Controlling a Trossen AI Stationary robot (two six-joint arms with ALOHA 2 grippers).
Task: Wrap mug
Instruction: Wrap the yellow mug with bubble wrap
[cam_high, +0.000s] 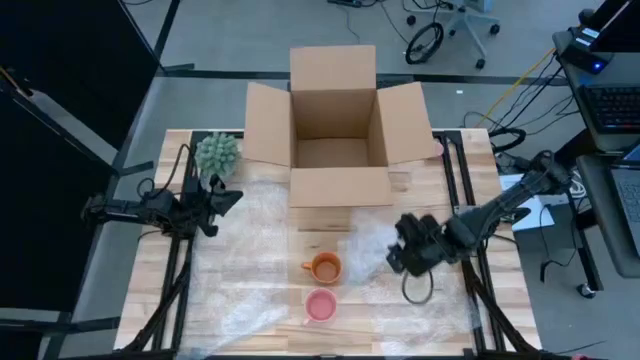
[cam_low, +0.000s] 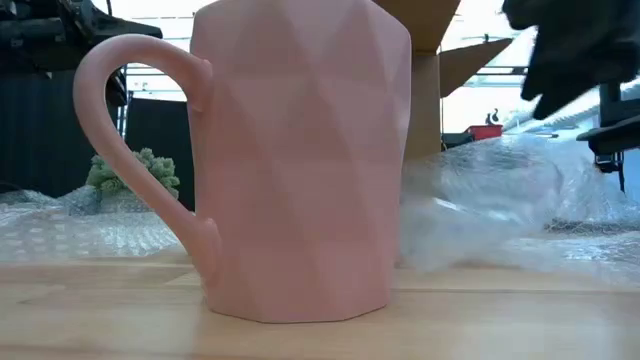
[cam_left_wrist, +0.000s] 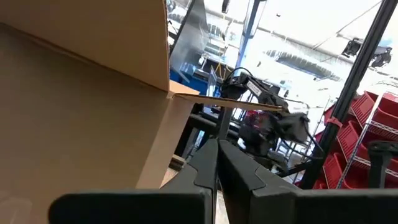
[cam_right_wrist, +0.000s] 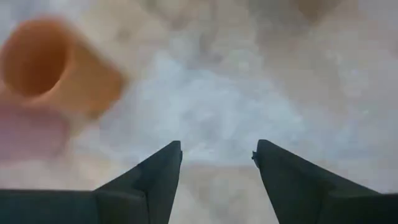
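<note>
The right gripper (cam_right_wrist: 217, 155) hung low over the bubble wrap (cam_right_wrist: 236, 106) spread across the wooden table (cam_high: 500, 310), its jaws parted and holding nothing, just beside the orange mug (cam_high: 324, 267). The left gripper (cam_left_wrist: 217, 163) waited at the table's left side, near the open cardboard box (cam_high: 335, 120), jaws pressed together and empty. The pink mug (cam_high: 319, 306), faceted with a looped handle, stood upright near the table's front edge, just in front of the orange mug, which also stood upright on the bare wood. A small green plant (cam_high: 217, 153) sat at the back left corner. No readable writing or labels showed on either mug.
</note>
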